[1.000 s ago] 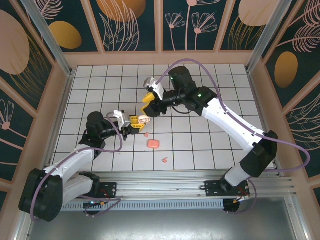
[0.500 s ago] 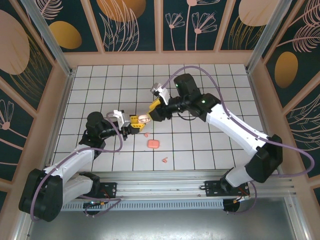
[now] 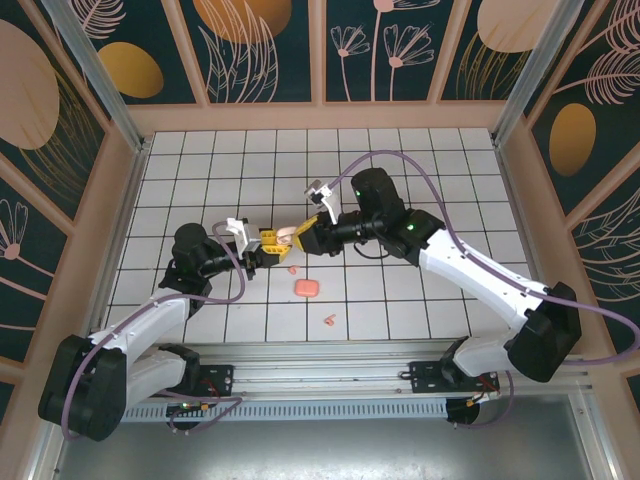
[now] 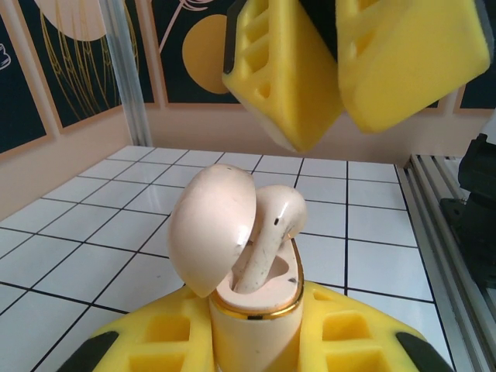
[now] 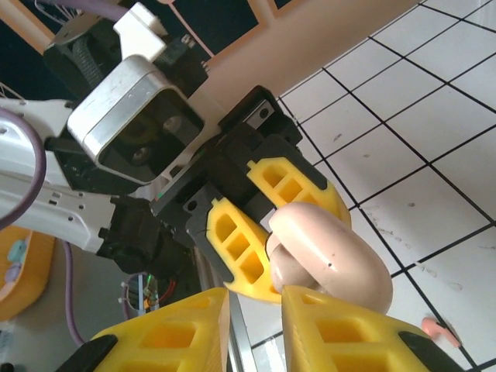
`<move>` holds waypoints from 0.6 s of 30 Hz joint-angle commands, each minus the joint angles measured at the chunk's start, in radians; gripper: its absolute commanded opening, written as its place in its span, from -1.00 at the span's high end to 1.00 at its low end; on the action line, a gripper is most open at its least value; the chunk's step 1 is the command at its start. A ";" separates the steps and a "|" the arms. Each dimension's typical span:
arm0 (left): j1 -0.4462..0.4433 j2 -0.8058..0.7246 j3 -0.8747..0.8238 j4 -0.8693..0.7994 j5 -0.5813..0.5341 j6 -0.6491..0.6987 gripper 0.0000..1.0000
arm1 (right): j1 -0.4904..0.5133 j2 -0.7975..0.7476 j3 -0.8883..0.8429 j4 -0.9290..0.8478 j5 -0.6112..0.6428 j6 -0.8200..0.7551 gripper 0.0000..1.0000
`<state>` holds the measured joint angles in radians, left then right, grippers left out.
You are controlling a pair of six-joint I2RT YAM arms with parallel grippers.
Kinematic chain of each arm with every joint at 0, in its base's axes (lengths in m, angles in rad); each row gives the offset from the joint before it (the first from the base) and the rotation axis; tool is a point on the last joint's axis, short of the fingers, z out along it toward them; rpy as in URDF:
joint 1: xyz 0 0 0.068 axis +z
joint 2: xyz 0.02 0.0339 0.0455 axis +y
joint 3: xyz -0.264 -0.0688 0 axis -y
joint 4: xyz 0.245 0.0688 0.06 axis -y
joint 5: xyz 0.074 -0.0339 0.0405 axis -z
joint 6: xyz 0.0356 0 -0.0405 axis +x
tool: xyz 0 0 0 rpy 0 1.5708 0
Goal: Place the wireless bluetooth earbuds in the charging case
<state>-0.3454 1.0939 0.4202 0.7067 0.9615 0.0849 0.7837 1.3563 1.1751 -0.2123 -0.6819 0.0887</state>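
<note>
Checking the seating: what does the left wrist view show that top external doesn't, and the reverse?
Left wrist: the cream earbud stands stem-down in the open cream case, its head above the rim. Top external: a pink case and two pink earbuds lie on the table. Both: the left gripper holds the cream case, with the right gripper close by.

- Cream charging case (image 4: 252, 329): upright, raised off the tiles (image 3: 200, 180) mid-table, its lid (image 4: 209, 232) swung open.
- Cream earbud (image 4: 273, 225): stem down in the case, head against the lid.
- Pink case (image 3: 307, 288): on the tiles, just nearer.
- Pink earbuds: one (image 3: 291, 268) between the cases, one (image 3: 328, 321) nearer, slightly right.
</note>
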 commanded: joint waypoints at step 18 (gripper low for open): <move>-0.003 -0.001 0.028 0.049 0.011 -0.016 0.63 | 0.003 0.017 -0.031 0.088 -0.019 0.069 0.58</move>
<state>-0.3454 1.0939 0.4202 0.7063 0.9611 0.0811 0.7837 1.3968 1.1660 -0.1581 -0.6830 0.1371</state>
